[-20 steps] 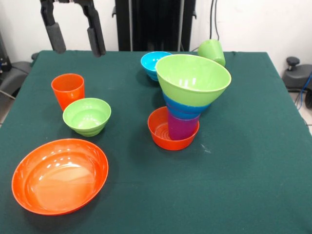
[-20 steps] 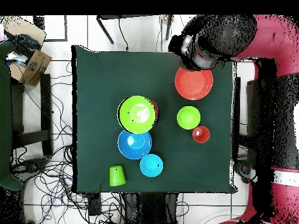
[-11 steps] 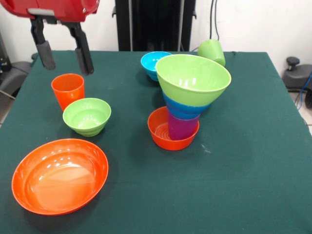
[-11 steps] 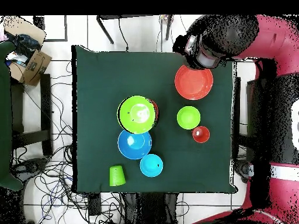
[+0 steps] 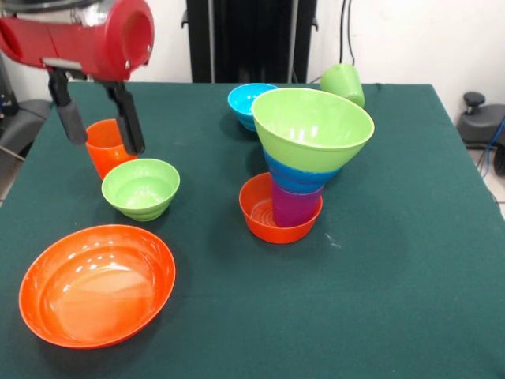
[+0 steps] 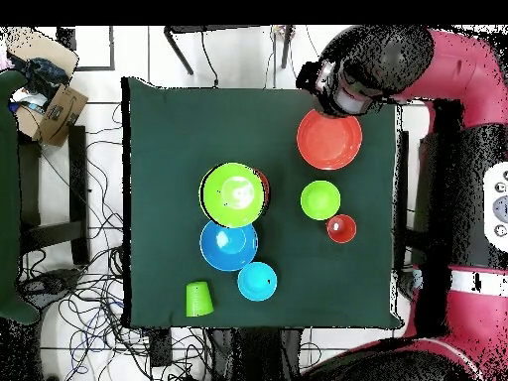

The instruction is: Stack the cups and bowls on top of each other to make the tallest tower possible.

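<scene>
Tool [image 5: 96,126] descending over last second, fingers spread, now high above table near large orange bowl [image 5: 104,150] at far left of worktop [image 5: 394,260]. Likely next piece for tower [image 5: 304,162], standing centre.

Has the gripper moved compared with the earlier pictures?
Yes. The gripper has come down and slightly left in the front view; its open fingers are now high above the table, near the large orange bowl.

A robotics lab is indicated: a green-clothed tabletop [image 6: 169,129] is set on a tiled floor [image 6: 104,179] strewn with loose cables [image 6: 94,288], and cardboard boxes [image 6: 50,104] are piled beside it.
</scene>
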Motion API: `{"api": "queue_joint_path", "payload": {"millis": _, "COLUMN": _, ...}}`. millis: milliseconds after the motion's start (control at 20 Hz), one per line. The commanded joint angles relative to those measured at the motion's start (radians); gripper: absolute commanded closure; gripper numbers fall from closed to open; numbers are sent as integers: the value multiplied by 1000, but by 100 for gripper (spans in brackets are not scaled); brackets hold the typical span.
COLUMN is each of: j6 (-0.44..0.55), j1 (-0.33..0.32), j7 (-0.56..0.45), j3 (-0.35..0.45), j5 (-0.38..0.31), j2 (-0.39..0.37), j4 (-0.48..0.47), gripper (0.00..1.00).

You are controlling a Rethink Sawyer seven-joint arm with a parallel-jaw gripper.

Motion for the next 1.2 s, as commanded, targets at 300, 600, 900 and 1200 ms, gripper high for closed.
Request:
{"api": "queue_joint_path", "payload": {"millis": 300, "j6": 169, "j1": 152, "j7": -310, "j3": 16, "j5": -187, "j2": 255, "j4": -427, "gripper": 0}}
{"api": "queue_joint_path", "payload": {"millis": 600, "j6": 182, "j1": 185, "j7": -350, "j3": 66, "j5": -247, "j2": 309, "j4": -528, "gripper": 0}}
{"api": "queue_joint_path", "payload": {"millis": 900, "j6": 255, "j1": 210, "j7": -372, "j3": 129, "j5": -290, "j2": 326, "j4": -590, "gripper": 0}}
{"api": "queue_joint_path", "payload": {"millis": 1200, "j6": 304, "j1": 211, "j7": -416, "j3": 174, "j5": -374, "j2": 337, "j4": -628, "gripper": 0}}
